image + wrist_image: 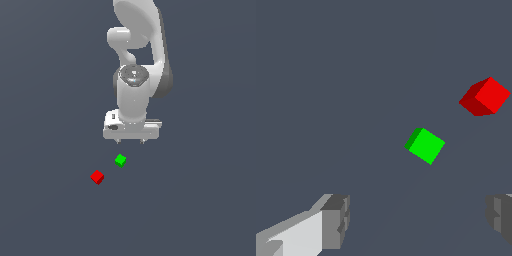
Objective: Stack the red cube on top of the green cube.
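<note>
Dark grey floor [45, 210] lies all around. On it sits the red cube [97, 177], nearer and more to the exterior view's left than the green cube [120, 160]. They do not touch. Above them hangs the white gripper [131, 142], jaws wide apart, holding nothing.

White glossy rounded arm links, dark grey joint bands; boxy white gripper [131, 142], grey ridged fingertips [336, 220]

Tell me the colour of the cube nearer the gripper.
Bright green cube; the wrist view shows it best.
</note>
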Controlling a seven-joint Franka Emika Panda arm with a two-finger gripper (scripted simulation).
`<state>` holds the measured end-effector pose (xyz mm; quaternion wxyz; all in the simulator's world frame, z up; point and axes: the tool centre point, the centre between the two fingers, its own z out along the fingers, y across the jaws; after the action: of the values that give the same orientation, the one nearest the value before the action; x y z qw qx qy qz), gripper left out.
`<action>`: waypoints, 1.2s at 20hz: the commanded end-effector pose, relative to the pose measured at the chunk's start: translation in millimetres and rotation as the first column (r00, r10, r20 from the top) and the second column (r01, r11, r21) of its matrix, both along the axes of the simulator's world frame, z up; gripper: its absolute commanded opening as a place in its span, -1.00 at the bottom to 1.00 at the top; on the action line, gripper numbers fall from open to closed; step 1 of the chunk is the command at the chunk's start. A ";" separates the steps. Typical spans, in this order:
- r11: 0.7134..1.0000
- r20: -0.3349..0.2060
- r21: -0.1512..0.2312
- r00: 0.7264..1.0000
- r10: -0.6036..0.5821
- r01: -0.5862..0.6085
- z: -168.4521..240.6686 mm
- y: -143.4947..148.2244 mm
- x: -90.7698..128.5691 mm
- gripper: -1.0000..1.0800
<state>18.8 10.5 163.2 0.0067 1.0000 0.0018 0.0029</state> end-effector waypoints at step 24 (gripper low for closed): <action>0.829 -0.004 0.011 0.829 -0.560 0.560 -83.2 -125.3 91.7 0.92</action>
<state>107.7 -108.5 83.4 0.0017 0.9606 -0.2780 0.0002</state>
